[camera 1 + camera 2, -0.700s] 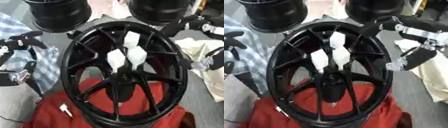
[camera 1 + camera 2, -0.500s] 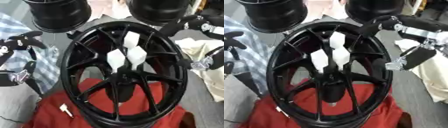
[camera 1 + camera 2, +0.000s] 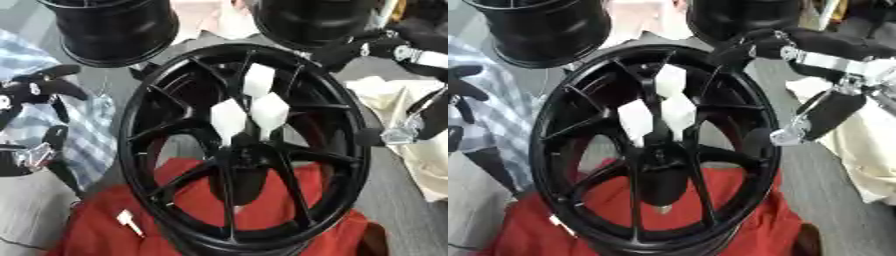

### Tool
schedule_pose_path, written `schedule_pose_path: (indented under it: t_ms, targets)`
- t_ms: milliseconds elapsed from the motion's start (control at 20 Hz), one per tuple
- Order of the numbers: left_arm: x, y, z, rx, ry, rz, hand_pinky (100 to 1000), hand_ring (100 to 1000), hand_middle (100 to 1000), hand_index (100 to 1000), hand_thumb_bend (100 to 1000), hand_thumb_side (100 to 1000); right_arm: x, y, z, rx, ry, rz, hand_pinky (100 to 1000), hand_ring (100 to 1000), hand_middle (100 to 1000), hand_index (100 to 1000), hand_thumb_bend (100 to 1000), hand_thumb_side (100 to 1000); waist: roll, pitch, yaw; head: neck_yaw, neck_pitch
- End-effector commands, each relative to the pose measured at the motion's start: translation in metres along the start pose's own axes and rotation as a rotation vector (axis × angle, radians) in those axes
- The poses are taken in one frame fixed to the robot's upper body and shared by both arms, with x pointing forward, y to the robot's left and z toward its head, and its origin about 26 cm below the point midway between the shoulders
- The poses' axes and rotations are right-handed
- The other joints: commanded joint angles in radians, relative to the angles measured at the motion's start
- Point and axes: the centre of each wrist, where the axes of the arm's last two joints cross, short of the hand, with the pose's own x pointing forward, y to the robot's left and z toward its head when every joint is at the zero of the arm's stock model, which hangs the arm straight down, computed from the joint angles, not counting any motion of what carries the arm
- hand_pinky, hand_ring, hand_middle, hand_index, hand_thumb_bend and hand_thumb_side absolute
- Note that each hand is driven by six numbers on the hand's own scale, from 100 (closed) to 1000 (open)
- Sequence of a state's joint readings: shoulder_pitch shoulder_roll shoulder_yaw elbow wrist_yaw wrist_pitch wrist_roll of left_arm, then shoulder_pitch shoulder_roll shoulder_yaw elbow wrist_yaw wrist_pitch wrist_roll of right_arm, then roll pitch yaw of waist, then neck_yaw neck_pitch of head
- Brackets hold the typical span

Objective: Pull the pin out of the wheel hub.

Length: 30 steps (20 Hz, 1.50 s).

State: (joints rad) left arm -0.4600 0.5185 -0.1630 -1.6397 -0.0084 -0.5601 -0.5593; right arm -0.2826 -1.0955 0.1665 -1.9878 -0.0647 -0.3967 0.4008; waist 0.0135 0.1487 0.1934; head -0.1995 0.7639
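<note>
The black wheel hub (image 3: 241, 167) stands tilted on a red cloth (image 3: 105, 235), filling the middle of both views. Three white pins with faceted heads stick out of its centre: one high (image 3: 259, 80), one at the left (image 3: 229, 117), one at the right (image 3: 269, 111). My right hand (image 3: 824, 60) reaches in from the upper right, open and spread. One of its fingers (image 3: 741, 50) hovers above the rim's top right and another above the rim's right edge. It holds no pin. My left hand (image 3: 35, 90) is open at the left, apart from the wheel.
A loose white pin (image 3: 129, 221) lies on the red cloth at the lower left. Two more black wheels (image 3: 114, 30) (image 3: 315, 20) stand close behind. A cream cloth (image 3: 411, 115) lies at the right and a blue checked cloth (image 3: 87, 125) at the left.
</note>
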Motion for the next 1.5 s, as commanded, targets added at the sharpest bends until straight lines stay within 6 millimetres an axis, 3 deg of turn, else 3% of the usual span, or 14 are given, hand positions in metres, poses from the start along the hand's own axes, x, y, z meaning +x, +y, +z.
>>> schedule_pose_path:
  t_ms: [50,1050,1500]
  targets:
    - [0.003,0.007,-0.004,-0.352,-0.267,-0.258,478,1000,708,859,100,378,0.005,-0.009,-0.003,0.029,0.026,0.022,755,811,914,953,519,325,0.001,-0.011,0.006,-0.012,0.006]
    - [0.005,0.004,-0.018,-0.360,-0.303,-0.261,478,1000,707,859,100,382,0.007,0.006,-0.024,0.063,0.313,-0.132,734,788,842,871,453,329,-0.007,0.001,0.046,-0.049,0.006]
    - [0.006,0.004,-0.023,-0.358,-0.319,-0.264,477,1000,707,859,100,380,0.007,0.009,-0.026,0.049,0.361,-0.144,729,784,842,859,436,340,-0.011,0.004,0.059,-0.056,0.006]
